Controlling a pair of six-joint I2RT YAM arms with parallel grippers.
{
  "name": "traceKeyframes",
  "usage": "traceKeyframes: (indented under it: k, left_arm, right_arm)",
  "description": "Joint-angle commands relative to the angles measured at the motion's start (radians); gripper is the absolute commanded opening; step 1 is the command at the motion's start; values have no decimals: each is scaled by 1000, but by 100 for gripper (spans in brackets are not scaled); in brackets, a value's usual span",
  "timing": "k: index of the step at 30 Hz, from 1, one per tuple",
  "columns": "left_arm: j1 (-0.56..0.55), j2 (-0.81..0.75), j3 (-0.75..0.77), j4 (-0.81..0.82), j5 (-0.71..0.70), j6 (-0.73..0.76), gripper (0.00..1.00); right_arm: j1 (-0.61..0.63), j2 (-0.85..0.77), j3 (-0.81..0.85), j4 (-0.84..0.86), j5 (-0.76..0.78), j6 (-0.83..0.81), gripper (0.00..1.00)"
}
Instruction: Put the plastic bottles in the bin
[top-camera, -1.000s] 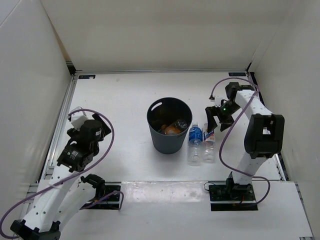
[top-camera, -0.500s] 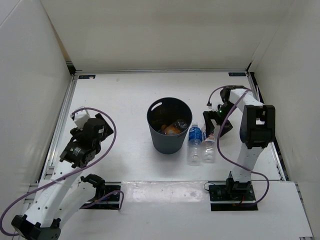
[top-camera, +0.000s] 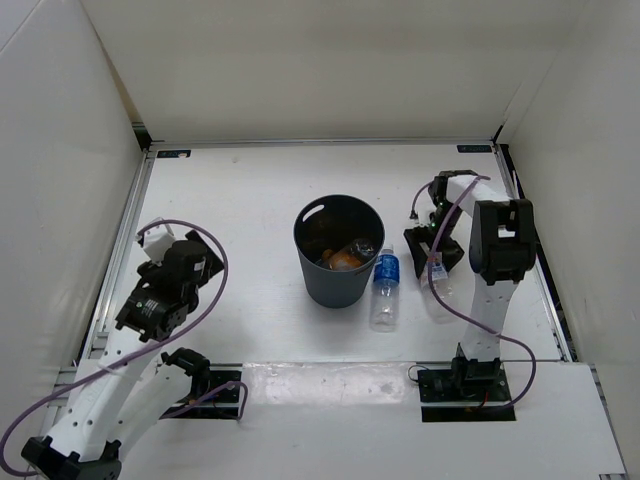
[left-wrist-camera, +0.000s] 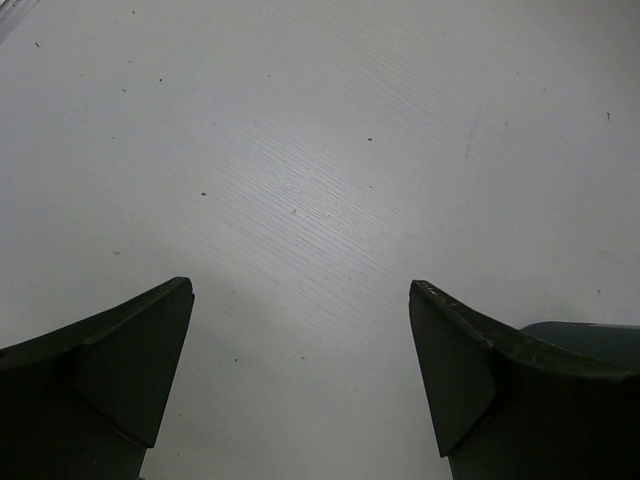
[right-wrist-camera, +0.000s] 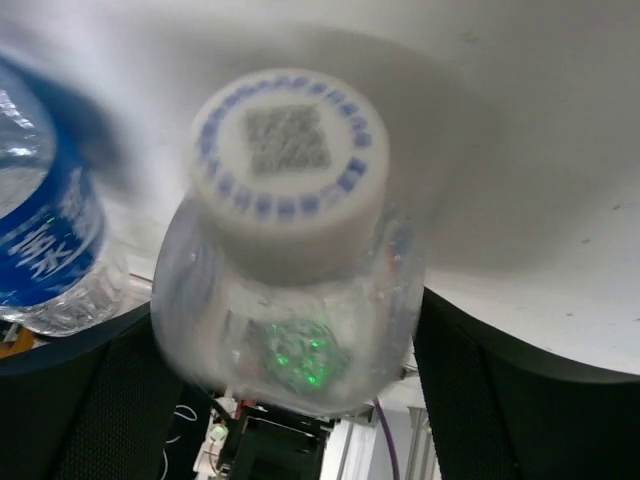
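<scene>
Right of the bin (top-camera: 335, 285), the right gripper (right-wrist-camera: 285, 330) had come down over the white-and-blue-labelled bottle (right-wrist-camera: 285, 150). Its jaws stood wide astride it, grip unclear. The bottle had shifted away from the blue-labelled bottle (top-camera: 385, 285). The left gripper (left-wrist-camera: 300, 300), left of the bin, stayed spread and empty.

cannot read the print on the white cap (right-wrist-camera: 287, 165) of the clear bottle (right-wrist-camera: 290, 320) in the right wrist view, smeared by blur, nor tell whether the right gripper (right-wrist-camera: 290, 400) presses its sides or merely flanks it. loses most of the blue-labelled bottle (right-wrist-camera: 45, 250) past that view's left edge, and from above finds the orange bottle (top-camera: 345, 261) partly sunk behind the wall of the bin (top-camera: 338, 285). cuts both fingers (left-wrist-camera: 110, 370) of the left gripper (left-wrist-camera: 300, 288) off at the left wrist view's bottom edge.
</scene>
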Motion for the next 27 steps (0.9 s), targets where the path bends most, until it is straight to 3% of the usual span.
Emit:
traceKeyframes:
  k: [1,4,5,7,8,11,17,18,26,27]
  left_arm:
    - [6,6,16,-6,-2,-16,99]
    - [7,16,16,-1,-2,-16,99]
    - [9,22,14,2,-2,-18,99]
    - [7,32,13,5,-1,-18,99]
    - [9,35,13,7,1,-22,99]
    - [9,46,10,11,4,-24,99]
    - [9,55,2,13,13,-21,99]
    - [9,55,-2,23,11,-19,99]
    - [9,98,1,53,34,-2,99]
    - [13,105,5,51,39,-2,99]
  right_arm:
    - [-19,20,42,-28,52,-2,84]
    - [-22,23,51,-36,53,-2,77]
    - [-25,25,53,-42,49,-7,67]
    - [-30,23,59,-47,44,-10,59]
    - [-33,26,62,-50,47,-10,50]
    - [-44,25,88,-57,52,-7,33]
    - [-68,12,259,-67,148,13,9]
    - [-68,14,286,-65,152,18,0]
    - [-74,-29,758,-56,208,47,0]
    - [-74,-26,910,-53,207,51,0]
